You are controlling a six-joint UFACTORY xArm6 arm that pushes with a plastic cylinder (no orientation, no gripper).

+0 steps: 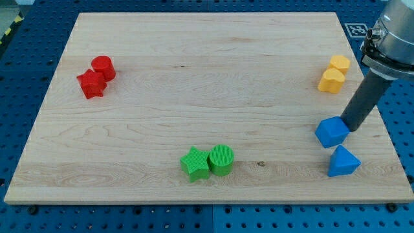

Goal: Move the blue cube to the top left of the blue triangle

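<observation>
The blue cube (332, 132) lies near the board's right edge, just above and slightly left of the blue triangle (342, 162), with a small gap between them. My tip (350, 127) rests at the cube's upper right side, touching or almost touching it. The dark rod slants up to the view's right.
A red cylinder (103, 67) and a red star (92, 84) sit at the upper left. A green star (195, 163) and a green cylinder (221, 159) sit at the bottom middle. Two yellow blocks (334, 73) sit at the upper right. The wooden board (194, 97) ends just right of the blue blocks.
</observation>
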